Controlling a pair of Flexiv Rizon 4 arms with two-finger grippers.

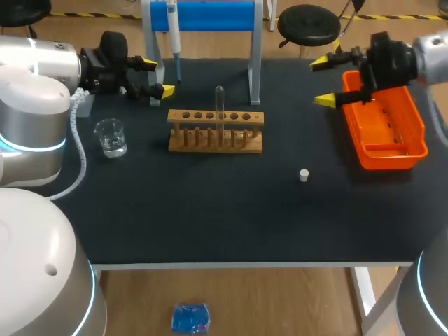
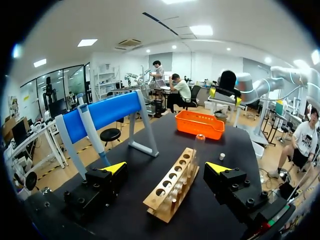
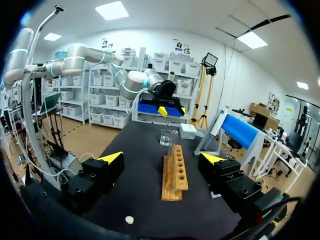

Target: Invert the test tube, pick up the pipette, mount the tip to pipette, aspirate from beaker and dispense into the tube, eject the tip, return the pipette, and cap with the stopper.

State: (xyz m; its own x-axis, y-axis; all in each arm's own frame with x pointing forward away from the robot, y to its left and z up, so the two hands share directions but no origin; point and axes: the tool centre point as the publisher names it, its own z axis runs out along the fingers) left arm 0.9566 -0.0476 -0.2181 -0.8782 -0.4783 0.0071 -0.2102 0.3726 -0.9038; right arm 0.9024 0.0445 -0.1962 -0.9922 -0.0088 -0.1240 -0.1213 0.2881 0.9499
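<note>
The left gripper [image 1: 156,77] and right gripper [image 1: 323,82] are held with fingers spread. The test tube [image 1: 219,105] is stood upright in the rack [image 1: 215,140]. The stopper [image 1: 304,175] is seen at the rack's four o'clock.

The rack [image 1: 215,131] stood mid-table, the test tube [image 1: 220,103] in it. The beaker [image 1: 110,137] sat to its left, the stopper [image 1: 304,175] front-right, the bin [image 1: 387,133] far right, and the pipette stand [image 1: 204,17] behind.

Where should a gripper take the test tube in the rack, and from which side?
Probably the bare glass of the test tube above the wooden rack, coming from the table's right. It stands upright, lower part inside the rack; neighbouring holes are empty, and the blue stand crowds the back.
</note>
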